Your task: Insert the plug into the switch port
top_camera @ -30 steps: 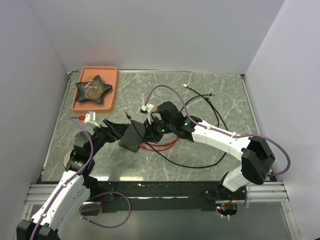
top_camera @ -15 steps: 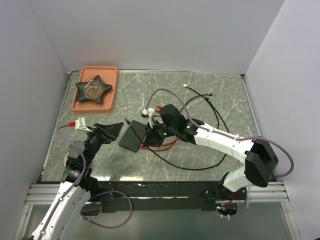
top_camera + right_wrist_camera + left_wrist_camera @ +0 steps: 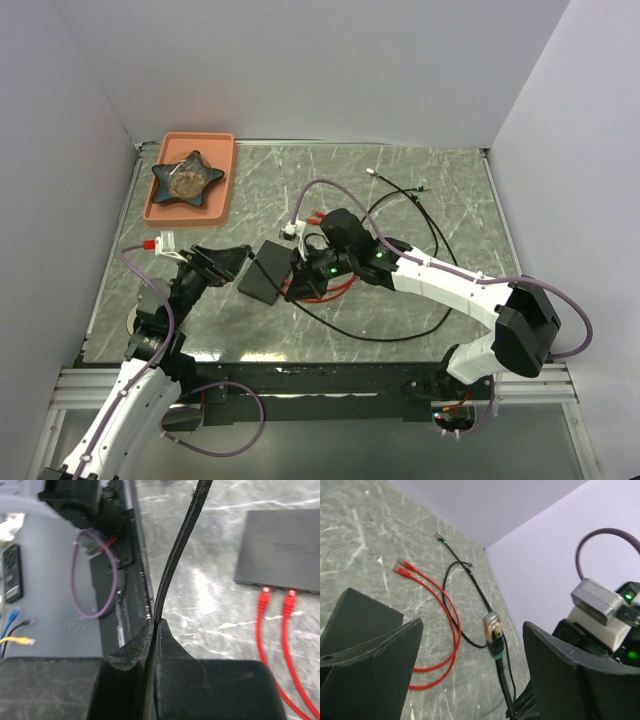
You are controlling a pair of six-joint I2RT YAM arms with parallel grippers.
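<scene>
– Black braided cable (image 3: 175, 555) sits pinched in the right claw (image 3: 156, 626), fingers pressed together on it; where is its silver metal plug (image 3: 492, 626)?
– At the cable's end, lifted off the grey marble table (image 3: 420, 200), just beside the flat matte-black switch (image 3: 262, 276) lying there. Left claw (image 3: 470, 630) stands spread, holding nothing.
– Then I'd square the plug to a free socket and push slowly, left claw holding the plug.
– Right wrist view shows 2 red cables (image 3: 287, 630) meeting the switch's socket edge; only the left wrist view shows the plug tip.
</scene>
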